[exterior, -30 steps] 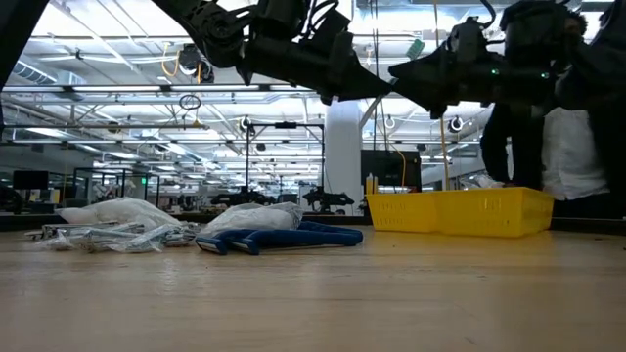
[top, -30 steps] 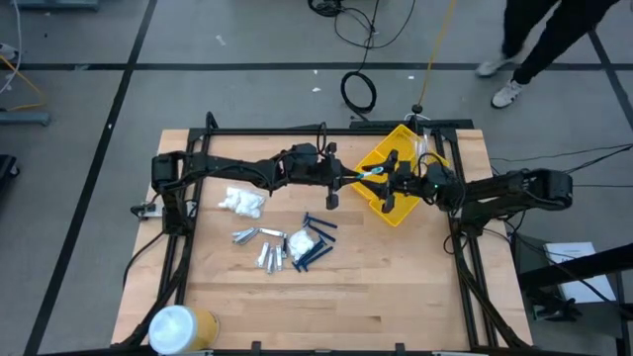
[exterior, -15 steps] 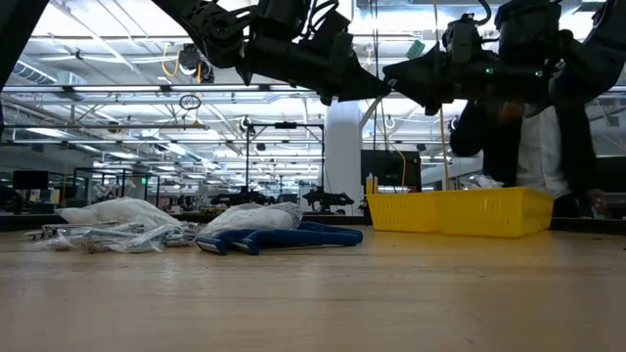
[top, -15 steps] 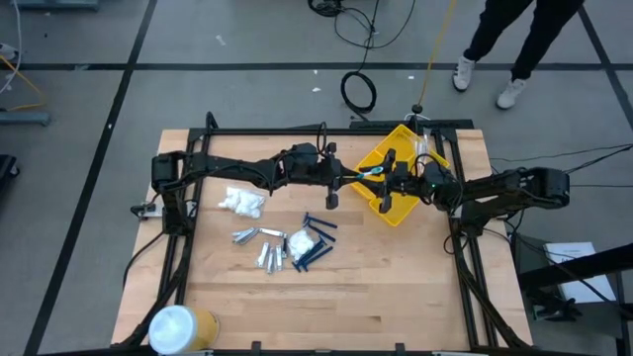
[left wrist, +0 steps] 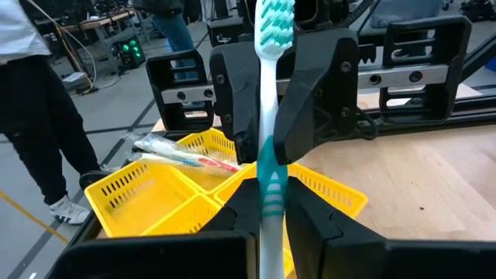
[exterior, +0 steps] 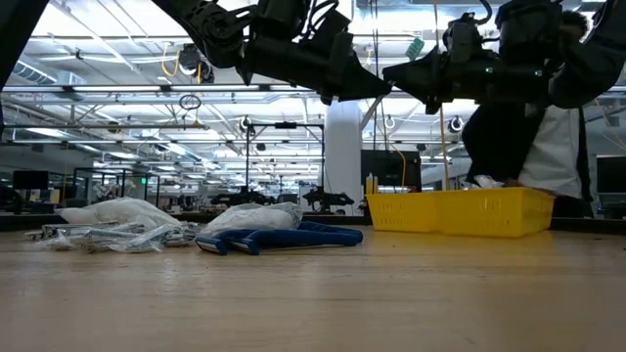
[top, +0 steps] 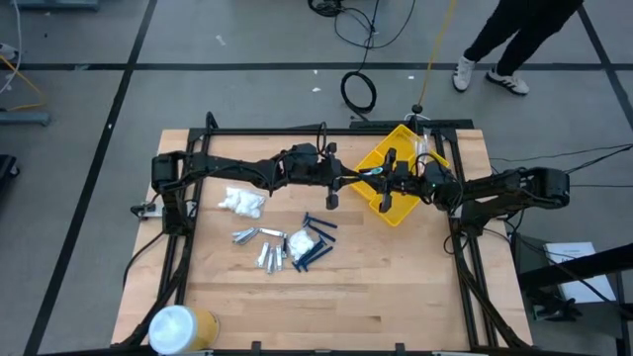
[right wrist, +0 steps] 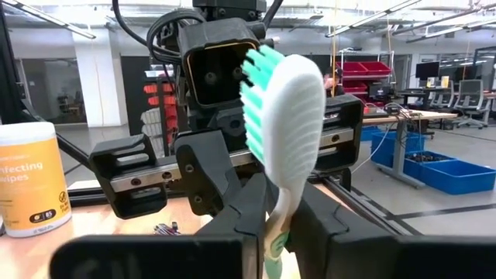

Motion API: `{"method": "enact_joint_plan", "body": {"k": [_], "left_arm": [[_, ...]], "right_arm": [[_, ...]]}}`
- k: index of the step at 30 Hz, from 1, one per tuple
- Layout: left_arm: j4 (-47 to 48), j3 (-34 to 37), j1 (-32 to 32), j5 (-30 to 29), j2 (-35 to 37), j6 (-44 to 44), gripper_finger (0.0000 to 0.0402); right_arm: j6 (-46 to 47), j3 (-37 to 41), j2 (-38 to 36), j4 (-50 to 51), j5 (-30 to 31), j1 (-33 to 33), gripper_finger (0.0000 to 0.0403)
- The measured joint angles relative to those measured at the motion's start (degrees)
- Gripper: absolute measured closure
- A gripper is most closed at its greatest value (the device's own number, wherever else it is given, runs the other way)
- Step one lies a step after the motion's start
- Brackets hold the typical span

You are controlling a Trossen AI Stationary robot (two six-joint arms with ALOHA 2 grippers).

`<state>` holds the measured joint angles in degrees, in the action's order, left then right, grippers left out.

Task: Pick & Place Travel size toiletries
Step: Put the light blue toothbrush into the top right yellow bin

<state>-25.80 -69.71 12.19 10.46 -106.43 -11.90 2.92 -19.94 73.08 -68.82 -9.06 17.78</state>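
Observation:
A white toothbrush with teal bristles (top: 371, 170) hangs in the air between my two grippers, over the near-left edge of the yellow bin (top: 406, 203). My left gripper (top: 348, 178) reaches in from the table's left and is shut on it. My right gripper (top: 389, 182) comes from the right and is shut on it too. The other toiletries lie on the table: silvery tubes (top: 252, 237), white packets (top: 242, 201) and dark blue razors (top: 318, 242). My left gripper pinches the toothbrush's handle (left wrist: 271, 203) between its two fingers, level from the table's left, fingers lying along it. The brush is lifted clear and runs on toward the right gripper. My right gripper pinches the brush just below its head (right wrist: 277, 226), level from the table's right. The bristle head (right wrist: 285, 101) sticks back past the fingers toward the wrist.
The yellow compartmented bin (left wrist: 155, 194) holds a few items (left wrist: 182, 155) in a far compartment. A big white-and-yellow cylinder (top: 178, 328) stands at the table's near-left corner. A person walks on the floor beyond the far edge (top: 514, 40).
My right gripper has closed on the toothbrush. The person behind the table has walked on.

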Motion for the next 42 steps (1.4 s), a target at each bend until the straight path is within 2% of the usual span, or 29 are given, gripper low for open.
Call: {"method": "enact_joint_plan", "body": {"k": [5,8,20,24,29,34,38,42], "left_arm": [[0.0,0.0,0.0,0.0,0.0,0.0,0.0372],[0.0,0.0,0.0,0.0,0.0,0.4,0.0373],[0.1,0.0,-0.1,0.0,0.0,1.3,0.0372],[-0.1,0.0,-0.6,-5.3,0.1,3.7,0.0361],[0.5,0.0,-3.0,-12.4,1.4,-0.7,0.0291],[-2.2,0.0,-5.8,-16.2,1.8,-6.6,0.0201],[-1.6,0.0,-6.8,-22.4,2.6,-10.6,0.0152],[2.4,0.0,-6.1,-27.2,2.8,-9.6,0.0125]], "right_arm": [[-0.4,0.0,0.0,0.1,0.0,0.0,0.0377],[-0.8,0.0,0.0,0.3,-0.1,0.0,0.0392],[-1.4,0.0,-0.1,0.5,0.0,0.0,0.0393],[-1.5,0.0,-0.7,0.8,2.8,0.2,0.0393],[-1.6,0.0,-2.6,3.3,4.1,2.3,0.0393],[-3.6,0.0,-5.3,10.1,9.2,5.7,0.0393],[-4.7,0.0,-11.6,20.5,14.2,7.8,0.0393],[-4.4,0.0,-21.7,34.7,17.8,10.4,0.0393]]}}
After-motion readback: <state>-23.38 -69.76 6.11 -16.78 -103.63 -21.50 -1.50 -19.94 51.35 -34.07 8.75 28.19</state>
